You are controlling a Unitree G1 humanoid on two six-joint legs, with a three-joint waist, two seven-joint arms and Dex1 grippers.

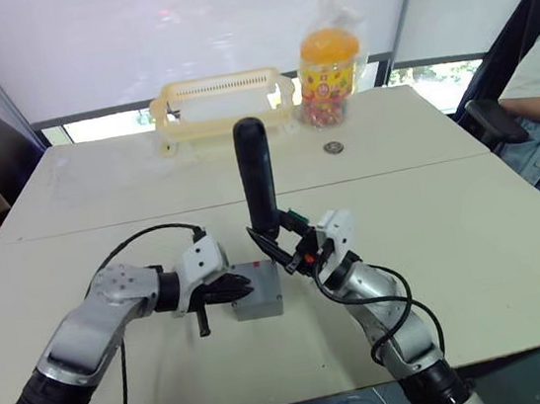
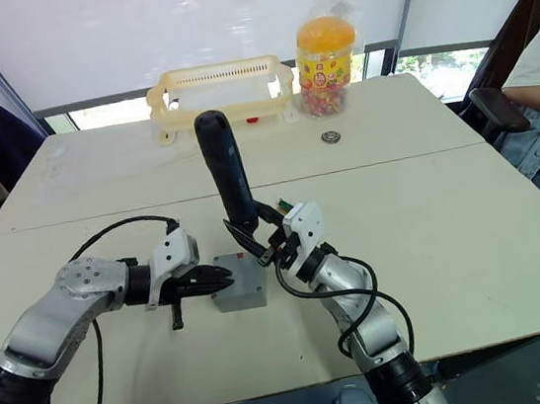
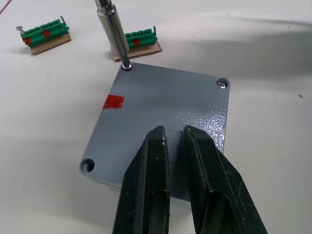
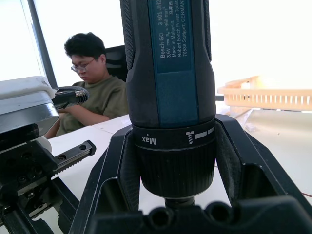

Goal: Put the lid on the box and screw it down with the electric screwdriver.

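The grey lid, with a red mark on top, lies on the grey box at the table's near middle. My left gripper is shut, its fingertips over the lid's left side. The black electric screwdriver stands upright, with my right gripper shut on its lower body. Its metal bit sits on a screw at the lid's far corner. Another corner holds a screw, and one corner hole is empty.
Two green terminal blocks on cardboard lie just beyond the box. A cream basket, a candy jar and a small round part stand at the table's far side. People sit at both table ends.
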